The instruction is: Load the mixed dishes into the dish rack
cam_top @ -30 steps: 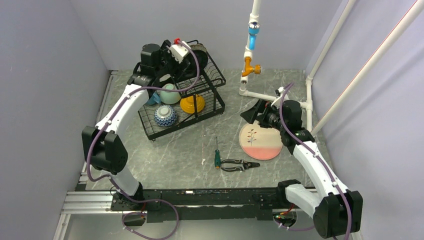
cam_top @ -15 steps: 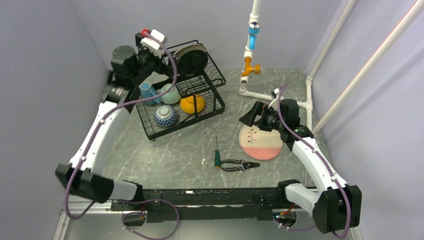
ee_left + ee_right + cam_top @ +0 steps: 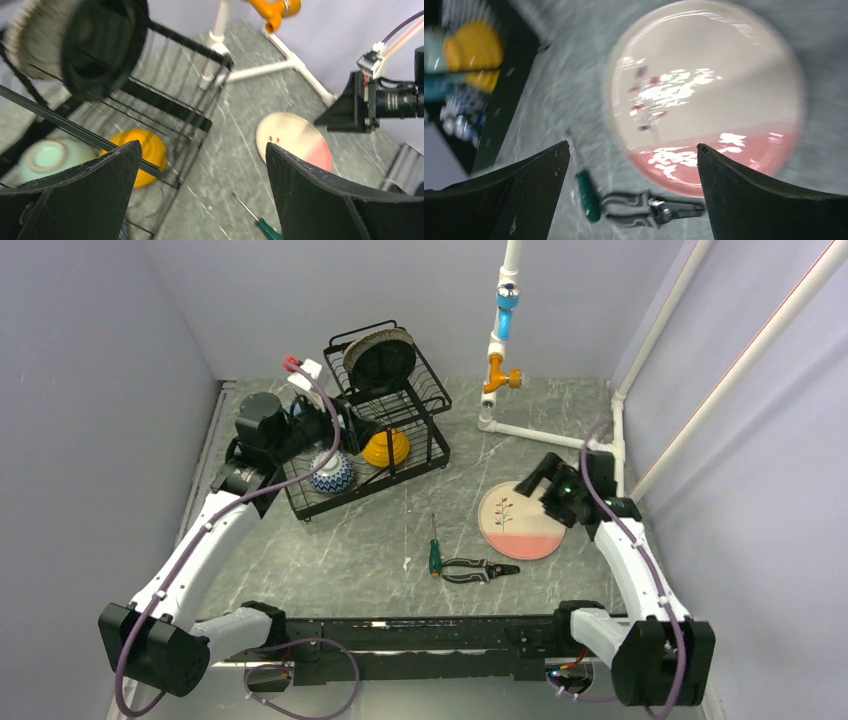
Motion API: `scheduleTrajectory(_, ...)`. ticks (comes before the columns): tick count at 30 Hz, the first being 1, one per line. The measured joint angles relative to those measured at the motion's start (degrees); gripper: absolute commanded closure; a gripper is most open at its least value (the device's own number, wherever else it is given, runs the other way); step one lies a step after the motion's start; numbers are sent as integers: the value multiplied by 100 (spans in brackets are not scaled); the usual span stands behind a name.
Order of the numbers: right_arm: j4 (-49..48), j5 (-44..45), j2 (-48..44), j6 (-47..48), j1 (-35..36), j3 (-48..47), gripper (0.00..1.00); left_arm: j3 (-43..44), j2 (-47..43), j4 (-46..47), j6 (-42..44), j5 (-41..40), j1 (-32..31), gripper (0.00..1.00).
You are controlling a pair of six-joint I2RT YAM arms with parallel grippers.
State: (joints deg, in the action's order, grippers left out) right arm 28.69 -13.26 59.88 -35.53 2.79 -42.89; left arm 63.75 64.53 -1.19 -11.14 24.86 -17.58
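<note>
The black wire dish rack (image 3: 425, 445) stands at the back left. Its raised basket holds a speckled grey plate (image 3: 366, 341) and a black plate (image 3: 386, 365) on edge. In the lower tray lie an orange bowl (image 3: 385, 448), a blue-white zigzag bowl (image 3: 330, 472) and a mint-green bowl (image 3: 47, 157). My left gripper (image 3: 345, 430) hovers open and empty over that tray. The pink-cream leaf-sprig plate (image 3: 520, 522) lies flat on the table. Above its right edge my right gripper (image 3: 545, 488) hangs open, holding nothing. The mug is hidden behind my left arm.
A green-handled screwdriver (image 3: 435, 556) and black pliers (image 3: 480, 568) lie on the table in front of the plate. A white pipe stand with blue and orange fittings (image 3: 497, 368) rises at the back. Walls close in on both sides.
My left gripper has come nearer, from the raised basket to over the lower tray, its jaws opening wider. My right gripper has shifted rightward and nearer over the plate.
</note>
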Motion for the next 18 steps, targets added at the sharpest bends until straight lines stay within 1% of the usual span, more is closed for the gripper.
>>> scheduleTrajectory(2,22,136,-210,-164,-586,254,2,-203,2,-66,-136,4,-188,1)
scheduleTrajectory(4,42,249,-518,-343,-1222,673,3,-232,28,-85,-199,24,-442,1)
scheduleTrajectory(6,127,293,-713,-474,-1565,986,5,-199,61,-74,-216,90,-769,1)
scheduleTrajectory(10,186,295,-857,-658,-1947,1434,8,-164,166,-59,-275,291,-1305,1)
scheduleTrajectory(14,195,273,-844,-697,-2162,1637,11,-164,249,-59,-367,446,-1526,1)
scheduleTrajectory(18,149,227,-761,-678,-2218,1735,31,-164,264,-61,-461,535,-1539,1)
